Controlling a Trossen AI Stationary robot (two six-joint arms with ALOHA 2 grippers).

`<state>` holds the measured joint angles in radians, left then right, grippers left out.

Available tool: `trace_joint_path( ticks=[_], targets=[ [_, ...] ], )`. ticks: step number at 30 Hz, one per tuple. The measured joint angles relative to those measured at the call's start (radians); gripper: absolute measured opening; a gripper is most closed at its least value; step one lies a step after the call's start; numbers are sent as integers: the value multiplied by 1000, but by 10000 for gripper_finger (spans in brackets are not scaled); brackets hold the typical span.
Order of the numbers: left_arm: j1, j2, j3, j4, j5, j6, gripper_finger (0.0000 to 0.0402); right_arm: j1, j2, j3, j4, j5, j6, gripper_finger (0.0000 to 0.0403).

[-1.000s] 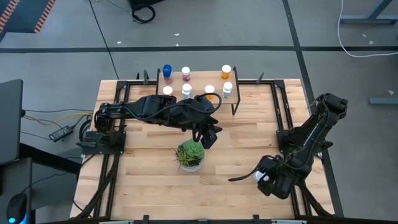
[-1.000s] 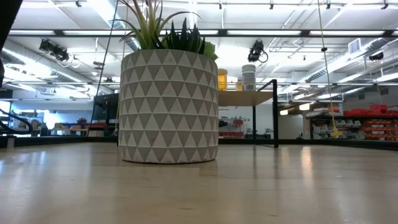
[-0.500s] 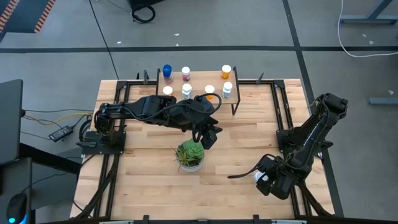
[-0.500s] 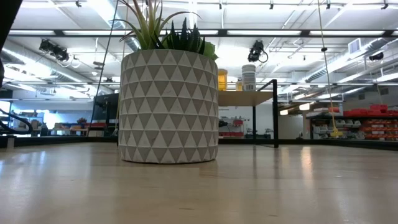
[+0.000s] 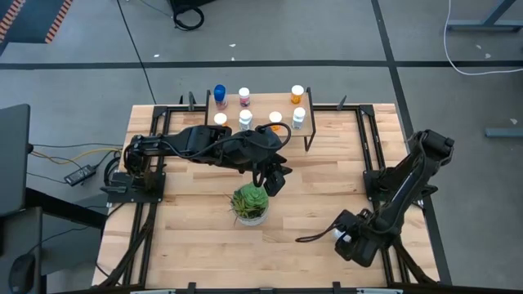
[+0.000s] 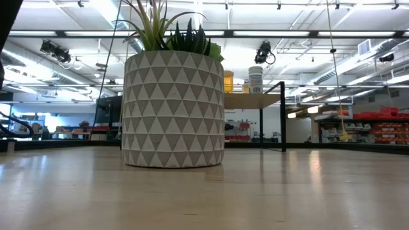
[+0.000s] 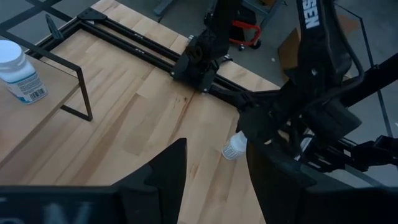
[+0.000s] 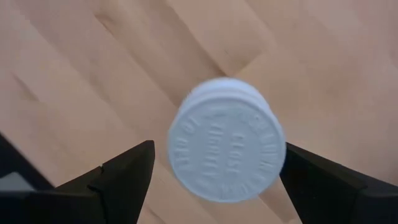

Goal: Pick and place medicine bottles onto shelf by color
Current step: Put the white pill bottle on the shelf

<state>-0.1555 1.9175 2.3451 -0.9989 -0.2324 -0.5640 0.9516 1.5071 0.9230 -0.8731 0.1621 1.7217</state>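
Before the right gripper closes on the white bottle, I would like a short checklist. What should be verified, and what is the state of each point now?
1. Right gripper open: ok, its fingers stand wide on both sides of the cap.
2. White-capped bottle centred between the fingers: ok in the right wrist view.
3. Bottle upright on the table: ok, the cap faces the wrist camera and the left wrist view shows it standing.
4. Gripper low enough to grasp the body: cannot tell.
5. Left gripper out of the way: ok, it is beside the potted plant, far from the bottle.
6. Free place on the shelf: cannot tell.
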Motion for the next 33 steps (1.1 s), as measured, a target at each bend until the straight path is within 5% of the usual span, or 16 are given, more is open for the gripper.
trace_joint_path(
  ticks=[24, 33],
  targets=[
    [0, 0, 0, 0, 0, -2, 172, 0, 32, 0, 28, 11, 74, 275],
    [0, 0, 0, 0, 0, -2, 173, -29, 32, 0, 28, 94, 111, 239]
  ],
)
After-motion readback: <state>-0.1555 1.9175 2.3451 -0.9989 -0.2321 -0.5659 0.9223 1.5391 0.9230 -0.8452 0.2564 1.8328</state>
